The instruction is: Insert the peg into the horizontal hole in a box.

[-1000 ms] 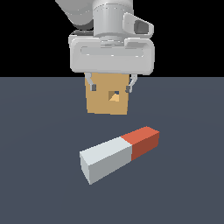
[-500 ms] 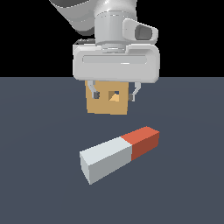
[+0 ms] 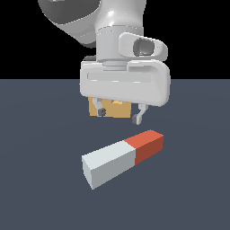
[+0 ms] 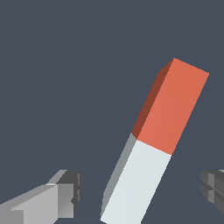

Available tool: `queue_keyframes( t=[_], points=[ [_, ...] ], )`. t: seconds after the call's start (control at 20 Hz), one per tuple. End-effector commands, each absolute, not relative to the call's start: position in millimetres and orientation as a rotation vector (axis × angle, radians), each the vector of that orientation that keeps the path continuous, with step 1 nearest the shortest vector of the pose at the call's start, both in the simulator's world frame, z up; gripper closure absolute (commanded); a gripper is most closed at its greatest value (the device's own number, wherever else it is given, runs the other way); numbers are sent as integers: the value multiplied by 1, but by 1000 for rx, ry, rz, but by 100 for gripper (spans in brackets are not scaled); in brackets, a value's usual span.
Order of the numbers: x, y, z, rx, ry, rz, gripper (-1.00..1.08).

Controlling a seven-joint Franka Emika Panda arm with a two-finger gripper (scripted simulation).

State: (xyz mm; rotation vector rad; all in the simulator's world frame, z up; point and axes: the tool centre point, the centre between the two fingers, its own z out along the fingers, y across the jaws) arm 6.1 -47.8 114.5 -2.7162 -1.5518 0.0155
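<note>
**A:** Peg (image 3: pixel 122 157) first, or the arm?

**B:** Arm first, it is the biggest thing and the one that changed. Over the last second it has come forward and grown in the exterior view, so its white body now covers most of the box (image 3: pixel 111 108); a second ago the whole tan face and its hole showed below the hand, and now only a strip of tan shows and all but the hole's lower edge is hidden.

**A:** So what does that mean for the job?

**B:** My guess is that it is closing in to pick the peg up. Nothing is grasped yet, so the insertion itself has not begun.

**A:** And the tool (image 3: pixel 119 115)?

**B:** Its fingers are spread wide with nothing between them in the exterior view. In the wrist view one finger (image 4: pixel 52 197) sits at each side of the picture, and the peg's pale end runs up between them, touching neither.

**A:** Where does the peg lie, then?

**B:** Flat on the dark table (image 3: pixel 40 134), nearer than the tool and below it. Pale end points near and to the exterior view's left; red end points far and to the right, toward the box. It has not moved. The box stands farther back, well apart from the peg.
</note>
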Motion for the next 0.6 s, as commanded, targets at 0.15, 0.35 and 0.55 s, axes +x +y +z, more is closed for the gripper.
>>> queue_keyframes(
  t=[0.15, 0.35, 0.55],
  points=[
    [3, -67, 96, -2855, -1294, 9, -92],
    [-1, -77, 86, -2922, -1145, 5, -92],
    [-4, -84, 79, -2965, -1036, 2, -92]
  ],
)
